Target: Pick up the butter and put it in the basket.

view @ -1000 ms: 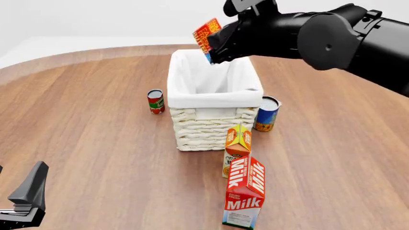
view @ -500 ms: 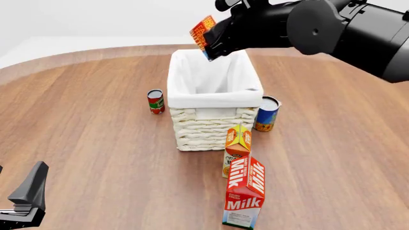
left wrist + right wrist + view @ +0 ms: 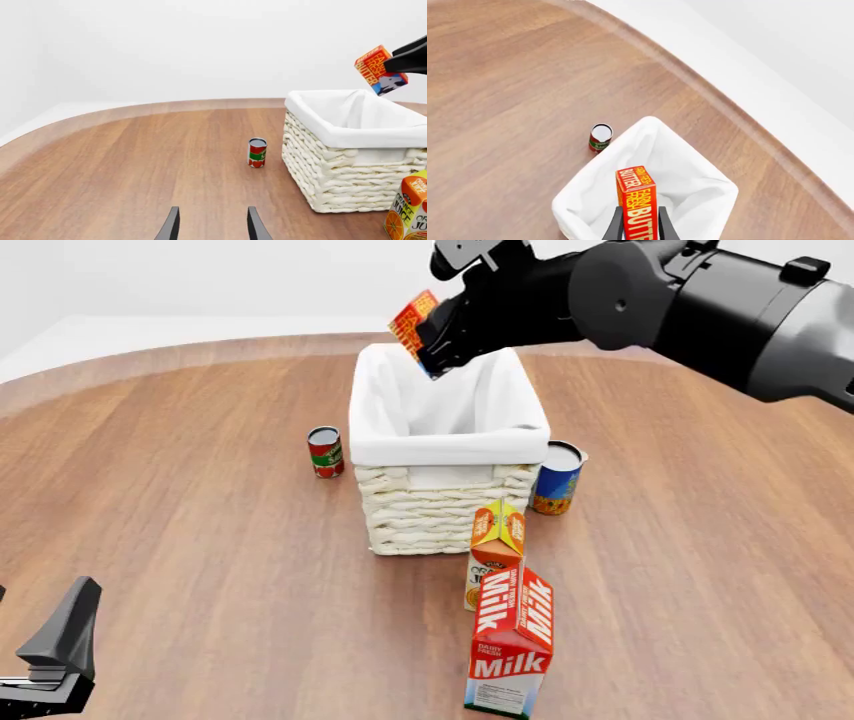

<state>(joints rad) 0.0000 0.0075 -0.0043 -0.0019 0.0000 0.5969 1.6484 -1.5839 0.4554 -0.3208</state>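
1. Right pincer [image 3: 430, 338] up high, its two dark fingers [image 3: 614, 227] clamped on the flat sides of the butter [image 3: 415, 325], and the box hangs in the air above the far end of the basket [image 3: 447, 495], clear of the rim.
2. Lettering on that box reads "FARM FRESH BUTTER" in yellow on red-orange in the right wrist view, with a blue edge showing at its lower corner in the left wrist view; it is a small, flat, rectangular carton, held tilted.
3. Down below, the basket is a big rectangular piece of cream-white woven wicker, thick braided rows on its walls, with a smooth white cloth liner folded over the rim.
4. Left pincer [image 3: 211, 226] sits low over the near left of the bench [image 3: 174, 540], its two slim dark fingers spread apart with nothing between them.
5. Milk carton [image 3: 511, 652] stands closest to the camera, red and white, "Milk" printed large on its faces.
6. Just behind it, between it and the basket's near wall, stands the orange gable-top juice carton [image 3: 494, 550]; "JUICE" is readable in the left wrist view.
7. Red can [image 3: 324, 452] stands upright just left of the basket, green band around it, its label too small to read.
8. Blue-and-orange can [image 3: 557, 478] stands upright at the basket's right corner; its writing is unreadable.
9. Bench itself is smooth brown wood grain with a curved far edge.
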